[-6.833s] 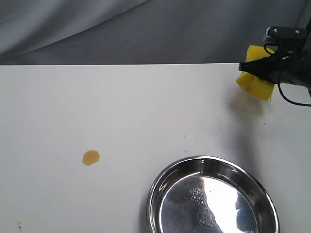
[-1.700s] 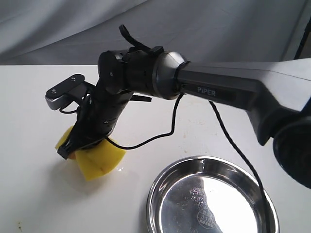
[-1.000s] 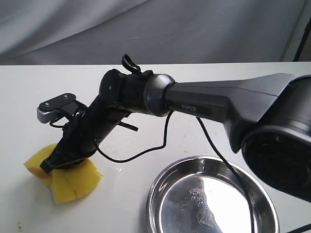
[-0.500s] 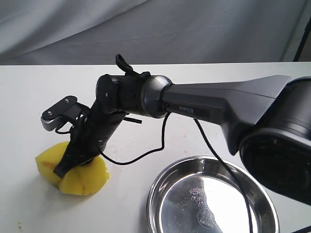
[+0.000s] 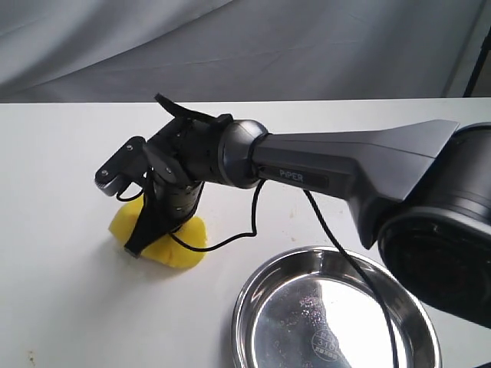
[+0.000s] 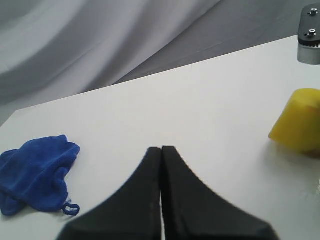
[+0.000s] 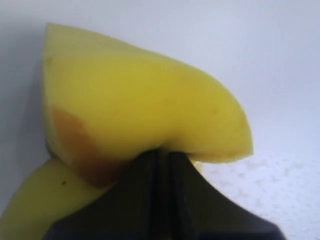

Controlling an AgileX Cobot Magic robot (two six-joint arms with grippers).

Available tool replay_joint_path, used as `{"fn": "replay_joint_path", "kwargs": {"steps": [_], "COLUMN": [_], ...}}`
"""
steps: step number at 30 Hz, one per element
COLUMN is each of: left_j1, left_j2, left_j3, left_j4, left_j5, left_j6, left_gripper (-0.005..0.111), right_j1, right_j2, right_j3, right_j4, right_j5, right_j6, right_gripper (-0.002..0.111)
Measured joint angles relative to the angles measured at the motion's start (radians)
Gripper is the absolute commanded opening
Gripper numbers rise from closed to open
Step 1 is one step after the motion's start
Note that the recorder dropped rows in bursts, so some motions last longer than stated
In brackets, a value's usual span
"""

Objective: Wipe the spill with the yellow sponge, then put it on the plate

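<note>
Right tool (image 5: 140,244) clamped on yellow sponge (image 5: 184,257), sponge squashed against white worktop (image 5: 61,176), just left of steel plate (image 5: 247,295) and apart from it, brown stain (image 7: 75,142) on one sponge face, left tool (image 6: 161,150) pinched closed on nothing, blue cloth (image 6: 32,172) lying on worktop nearby

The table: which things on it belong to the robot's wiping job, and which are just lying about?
Part of the job:
- yellow sponge, pinched in the right claw
- plate, where the sponge goes afterwards

Just lying about:
- blue cloth, crumpled, off to one side
- left claw, shut and holding nothing
</note>
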Motion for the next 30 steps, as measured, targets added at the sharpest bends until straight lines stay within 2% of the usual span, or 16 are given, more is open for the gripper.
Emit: {"fn": "replay_joint_path", "kwargs": {"steps": [6,13,20,30], "left_j1": [0.0,0.0,0.0,0.0], "left_j2": [0.0,0.0,0.0,0.0], "left_j3": [0.0,0.0,0.0,0.0], "left_j4": [0.0,0.0,0.0,0.0], "left_j5": [0.0,0.0,0.0,0.0], "left_j6": [0.0,0.0,0.0,0.0], "left_gripper": [0.0,0.0,0.0,0.0], "right_j1": [0.0,0.0,0.0,-0.012], "right_j2": [0.004,0.012,0.011,-0.043], "right_j3": [0.0,0.004,0.008,0.018], "right_j4": [-0.241,-0.392,-0.424,-0.372], "right_j5": [0.0,0.004,0.004,-0.031], "right_j6": [0.214,0.384,0.458,0.483], "right_gripper": [0.0,0.0,0.0,0.0]}}
